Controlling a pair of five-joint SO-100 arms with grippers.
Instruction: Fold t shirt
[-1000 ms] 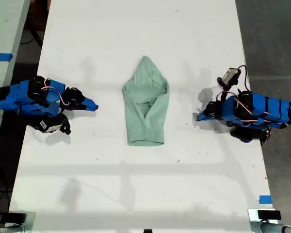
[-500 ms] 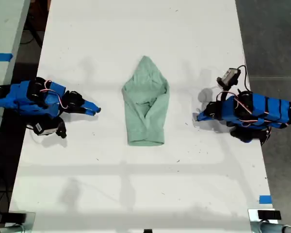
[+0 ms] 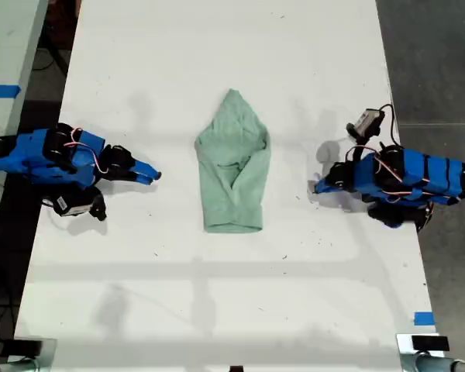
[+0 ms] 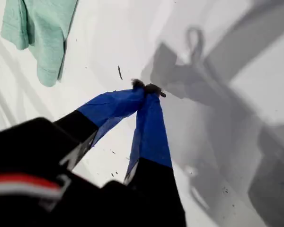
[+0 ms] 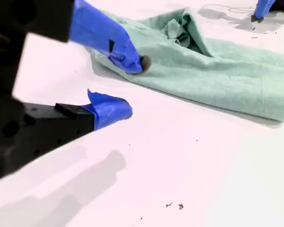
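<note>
— Count of things?
— One small, wrinkled, pale mint-green fabric t shirt (image 3: 232,167), flat on the white table (image 3: 217,310) at the centre of the exterior view, pointed end toward the top. Two grippers.
— Tools?
— My first gripper (image 3: 317,187), exterior view's right: tips pressed together, holding nothing, well apart from the t shirt. My second gripper (image 3: 155,176), exterior view's left: jaws spread, empty, near the cloth's edge.

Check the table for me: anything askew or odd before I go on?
Nothing spilled or damaged. The t shirt lies partly folded on the white table, wrinkled, its sides overlapping unevenly and one end pointed. My first gripper is shut on nothing; my second gripper is open beside the shirt.
</note>
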